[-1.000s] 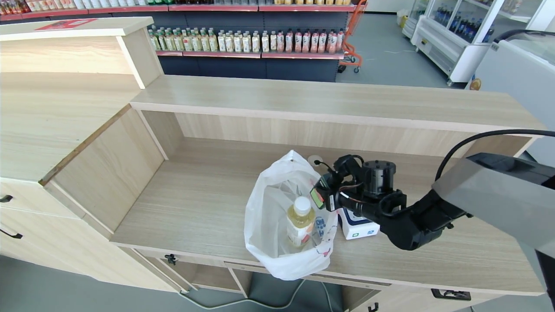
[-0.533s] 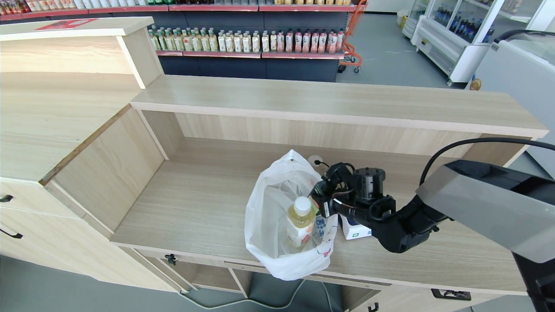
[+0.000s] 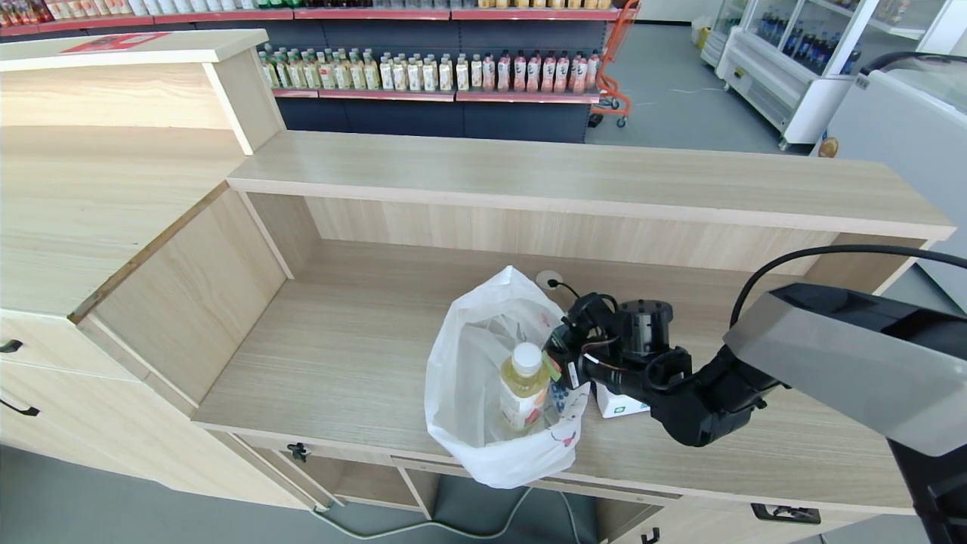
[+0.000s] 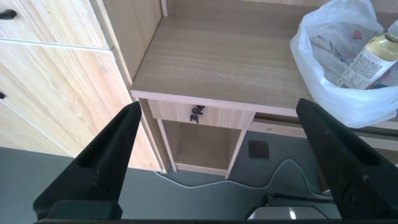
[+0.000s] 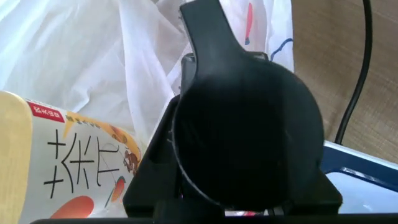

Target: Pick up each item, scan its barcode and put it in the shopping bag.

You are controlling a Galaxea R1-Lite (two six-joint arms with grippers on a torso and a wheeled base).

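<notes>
So, the shopping bag [image 3: 468, 363] is seen standing open near the front edge of the wooden surface [image 3: 340, 355]. It's thin white plastic with its mouth pulled wide. A bottle [image 3: 523, 385] with a white cap and pale yellow drink is stood upright inside, toward the bag's 3 o'clock side. In the right wrist view its printed label is shown pressed close against the crinkled plastic.

The right gripper [image 3: 560, 361] is parked at the bag's rim at 3 o'clock, touching the plastic or very nearly. Whether its jaws are open or closed can't be told, since they're blocked by something dark in both views.

A white scanner [image 3: 619, 402] is sat on the surface just beside the bag at 3 o'clock, partly covered by the right arm. A black cable [image 3: 563, 287] is run out of a round grommet [image 3: 548, 279] at the bag's 1 o'clock.

The left gripper [image 4: 217, 109] is held high, off the front edge of the surface at roughly 8 o'clock from the bag and well apart from it. Its jaws are spread wide with nothing between them, lined up toward a small dark drawer knob [image 4: 196, 114].

Shelves [image 3: 430, 72] of bottled drinks are lined up far back at 12 o'clock.
</notes>
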